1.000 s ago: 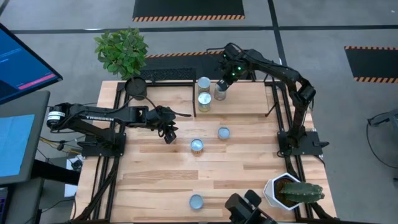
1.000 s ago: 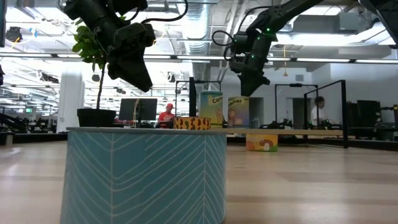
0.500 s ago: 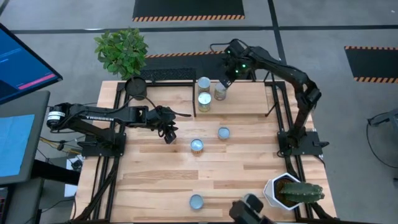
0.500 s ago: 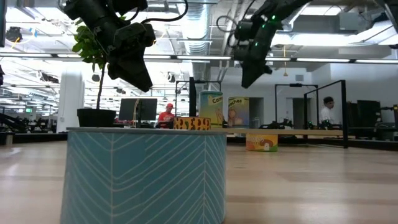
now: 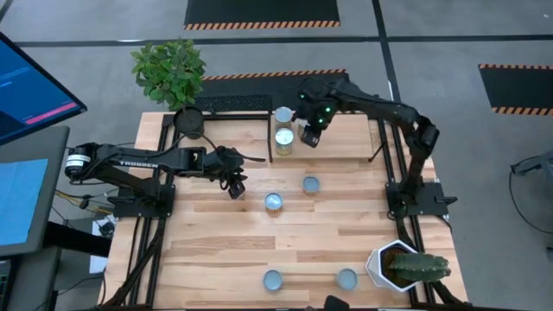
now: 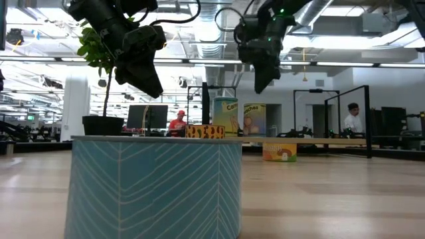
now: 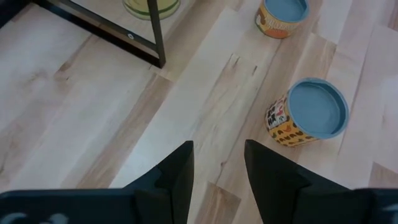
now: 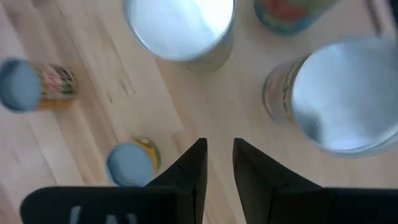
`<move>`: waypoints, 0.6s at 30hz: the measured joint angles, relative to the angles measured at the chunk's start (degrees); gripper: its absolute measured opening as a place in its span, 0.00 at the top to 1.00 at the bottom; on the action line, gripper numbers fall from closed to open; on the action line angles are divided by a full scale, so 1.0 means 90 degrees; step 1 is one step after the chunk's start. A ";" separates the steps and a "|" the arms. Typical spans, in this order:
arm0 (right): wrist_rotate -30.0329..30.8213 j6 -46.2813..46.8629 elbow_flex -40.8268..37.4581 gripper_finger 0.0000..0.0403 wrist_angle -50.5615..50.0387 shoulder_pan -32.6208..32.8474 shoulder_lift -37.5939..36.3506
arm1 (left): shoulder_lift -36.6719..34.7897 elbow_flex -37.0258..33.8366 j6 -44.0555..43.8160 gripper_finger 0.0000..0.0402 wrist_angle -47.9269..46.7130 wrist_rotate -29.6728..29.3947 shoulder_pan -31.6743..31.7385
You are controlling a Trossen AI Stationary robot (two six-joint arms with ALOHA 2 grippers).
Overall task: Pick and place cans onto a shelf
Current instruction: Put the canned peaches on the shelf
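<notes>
- the right gripper hung over the shelf, above the group of cans at its left end, and it carried nothing; its fingers showed only a narrow gap with bare board between them, which reads as a gripper that had already let go.
- three cans sat together on that board: one by the back rail, a green-labelled can nearer the front, and a third mostly hidden under the right gripper. packing them to one side probably left room for the rest.
- four more waited on the table: a yellow can, a smaller can, a can near the front edge and a second front can.
- the left gripper hovered low just beside the yellow can, its fingers narrowly apart and empty, likely lined up for the next pick.
- compared with a second earlier, the right gripper had risen off the third can, then swung back over the group; the left arm had not moved, and the second front can had come into view.
</notes>
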 joint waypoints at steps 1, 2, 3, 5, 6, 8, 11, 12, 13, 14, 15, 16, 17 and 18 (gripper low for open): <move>0.0017 -0.0030 -0.0008 0.75 -0.0066 0.0014 0.0067 | 0.0000 0.0001 0.0000 0.67 -0.0002 -0.0001 0.0000; 0.0028 -0.0062 -0.0009 0.75 -0.0102 0.0011 0.0141 | 0.0000 0.0002 0.0000 0.67 -0.0002 -0.0002 -0.0002; 0.0027 -0.0069 -0.0009 0.75 -0.0097 0.0007 0.0190 | 0.0000 0.0000 0.0000 0.67 0.0000 -0.0005 -0.0002; 0.0057 -0.0075 -0.0009 0.75 -0.0081 -0.0036 0.0262 | 0.0000 0.0002 0.0000 0.67 0.0000 -0.0011 -0.0002; 0.0086 -0.0080 -0.0009 0.75 -0.0082 -0.0049 0.0295 | 0.0000 0.0002 0.0000 0.67 -0.0002 -0.0010 -0.0002; 0.0198 -0.0093 -0.0009 0.75 -0.0041 -0.0087 0.0367 | 0.0000 0.0002 0.0000 0.67 0.0000 -0.0013 -0.0002; 0.0278 -0.0144 -0.0009 0.75 -0.0017 -0.0153 0.0364 | 0.0000 0.0002 -0.0002 0.67 0.0000 -0.0012 -0.0002; 0.0349 -0.0141 -0.0006 0.75 0.0038 -0.0167 0.0358 | 0.0000 0.0002 0.0000 0.67 0.0000 -0.0012 -0.0002; 0.0392 -0.0140 -0.0006 0.75 0.0070 -0.0166 0.0359 | 0.0000 0.0002 0.0000 0.67 0.0000 -0.0012 -0.0002; 0.0407 -0.0140 -0.0006 0.75 0.0078 -0.0171 0.0361 | 0.0000 0.0002 0.0000 0.67 0.0000 -0.0012 -0.0002; 0.0423 -0.0140 -0.0006 0.75 0.0083 -0.0193 0.0361 | 0.0000 0.0002 0.0000 0.67 0.0000 -0.0012 -0.0002; 0.0439 -0.0140 -0.0006 0.75 0.0095 -0.0220 0.0361 | 0.0000 0.0002 0.0000 0.67 0.0000 -0.0012 -0.0002; 0.0488 -0.0142 -0.0006 0.75 0.0094 -0.0241 0.0361 | 0.0000 0.0002 0.0000 0.67 0.0000 -0.0012 -0.0002; 0.0492 -0.0142 -0.0006 0.75 0.0090 -0.0249 0.0361 | 0.0000 0.0002 0.0000 0.67 0.0000 -0.0012 -0.0002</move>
